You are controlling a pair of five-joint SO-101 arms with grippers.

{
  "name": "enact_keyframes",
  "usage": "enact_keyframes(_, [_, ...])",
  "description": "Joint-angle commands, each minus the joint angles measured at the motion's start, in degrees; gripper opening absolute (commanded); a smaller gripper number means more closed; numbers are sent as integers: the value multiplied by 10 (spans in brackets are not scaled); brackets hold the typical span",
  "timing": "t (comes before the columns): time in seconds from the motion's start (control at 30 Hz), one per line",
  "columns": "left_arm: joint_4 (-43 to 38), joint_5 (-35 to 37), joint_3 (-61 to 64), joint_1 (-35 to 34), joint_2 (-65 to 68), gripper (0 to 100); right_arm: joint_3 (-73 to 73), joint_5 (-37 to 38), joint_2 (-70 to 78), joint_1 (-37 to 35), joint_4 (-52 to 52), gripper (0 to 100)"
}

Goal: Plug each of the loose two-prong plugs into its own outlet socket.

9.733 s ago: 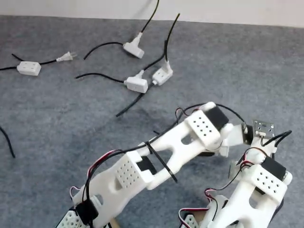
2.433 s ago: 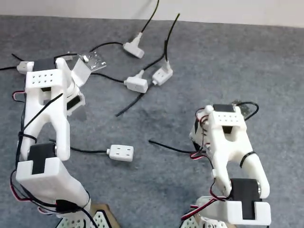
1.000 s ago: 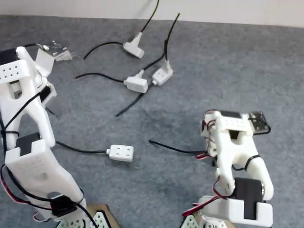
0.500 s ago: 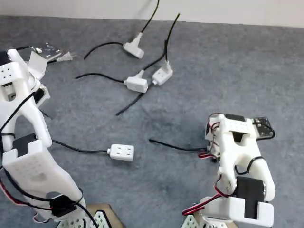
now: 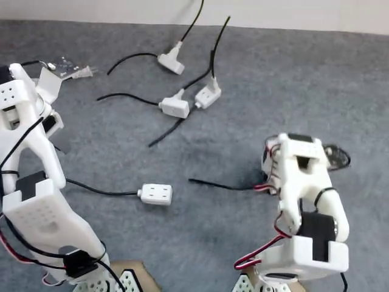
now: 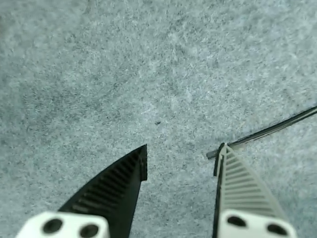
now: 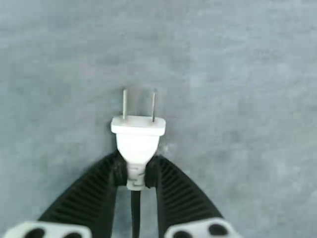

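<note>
Plug (image 7: 137, 131) in hand: right end effector (image 7: 136, 166) clamps its neck, prongs pointing ahead over bare desk (image 7: 237, 59). Left end effector (image 6: 182, 148) gapes partway, empty, black cord (image 6: 277, 124) just beside one finger. Next, likely: carry plug to outlet socket (image 5: 155, 194), well apart, and line prongs with slots. Slots hard to read; from above, right arm (image 5: 304, 182) hides the grip.

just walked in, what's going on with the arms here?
Plug-and-socket job on a grey mat. The right tool is shut on a white two-prong plug, prongs pointing away from it, not yet in a socket. The left tool is open above bare mat beside a black cord, holding nothing. A white socket block lies on the mat with nothing plugged in, and another loose plug sits toward the far left.
</note>
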Motion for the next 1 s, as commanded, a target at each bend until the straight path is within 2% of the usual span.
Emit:
enact_keyframes(0.0, [9, -6, -20, -5, -2, 238, -118, -7, -5, -18, 102, 8])
enact_keyframes(0.17, [9, -6, -20, -6, -2, 238, -236, 4, -1, -18, 159, 8])
enact_keyframes(0.2, [9, -6, -20, -6, -2, 238, -240, 31, 0, -21, 158, 8])
enact_keyframes(0.27, [9, -5, -20, -5, -2, 238, -233, 134, 0, -34, 143, 12])
enact_keyframes(0.33, [9, -5, -19, -5, -2, 238, -229, 332, 0, -40, 144, 13])
enact_keyframes(0.47, [9, -4, -10, -4, -2, 237, -233, 841, -3, -76, 188, 10])
enact_keyframes(0.53, [9, -4, -10, 0, -2, 236, -235, 1003, -5, -93, 240, 9])
enact_keyframes(0.67, [9, -3, -8, 13, -2, 235, -258, 1127, -3, -121, 258, 8])
enact_keyframes(0.87, [11, -2, -8, 38, -7, 235, -353, 1201, -5, -163, 284, 8])
enact_keyframes(0.97, [11, -2, -8, 44, -7, 235, -381, 1335, -5, -186, 306, 8])
